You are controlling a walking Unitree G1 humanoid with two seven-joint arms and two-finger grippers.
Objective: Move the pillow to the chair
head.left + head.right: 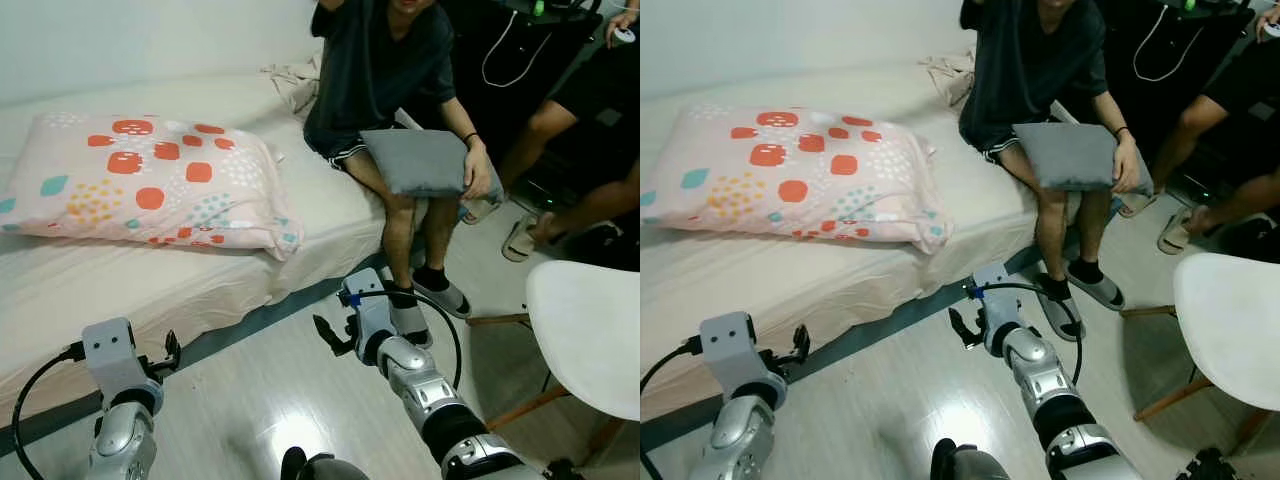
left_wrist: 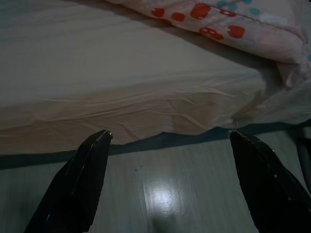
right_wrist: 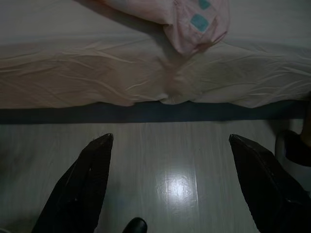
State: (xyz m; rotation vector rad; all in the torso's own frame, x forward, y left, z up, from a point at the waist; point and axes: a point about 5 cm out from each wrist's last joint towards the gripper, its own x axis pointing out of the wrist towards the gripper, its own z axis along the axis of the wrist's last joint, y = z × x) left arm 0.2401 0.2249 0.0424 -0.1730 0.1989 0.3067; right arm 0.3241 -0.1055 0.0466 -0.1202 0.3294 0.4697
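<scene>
Pink patterned pillow [image 1: 150,180] lies flat on bed [image 1: 120,280], near front edge, untouched. Left hand [image 2: 167,182] and right hand [image 3: 170,184] both spread wide, low over floor, short of mattress. White chair [image 1: 585,335] at robot's right. Advice: raise both hands, clamp pillow's ends, avoid seated person's legs [image 1: 400,235] when turning to chair.

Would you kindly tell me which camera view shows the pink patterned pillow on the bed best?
The left eye view: the whole pink patterned pillow lies on the bed. The right eye view matches it. Each wrist view catches just one corner of it above the mattress edge.
</scene>
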